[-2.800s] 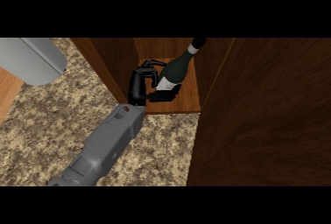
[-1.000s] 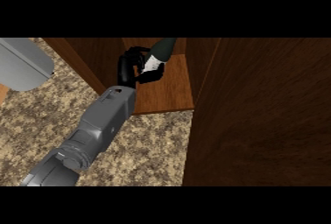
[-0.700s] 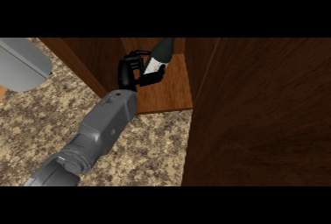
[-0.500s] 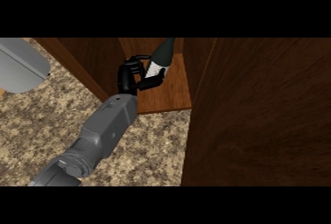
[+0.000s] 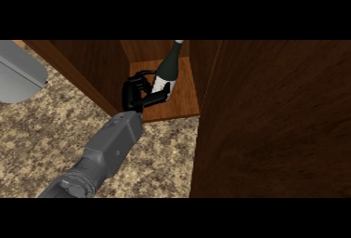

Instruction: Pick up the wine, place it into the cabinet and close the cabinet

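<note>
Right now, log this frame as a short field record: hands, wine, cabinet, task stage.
active hand: left hand, curled round the wine bottle
other hand: not in view
wine: tilted, neck pointing away, base over the cabinet floor
cabinet: open, door standing at the view's right
counter: speckled stone
other: grey object at upper left
task stage: wine inside, not released; door not closed

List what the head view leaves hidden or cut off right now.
- Wine bottle: top cut off by the upper edge; lower body hidden behind the hand.
- Whether the bottle's base rests on the cabinet shelf: hidden by the hand.
- Other hand: out of view.
- Grey object: cut off at left edge.
</note>
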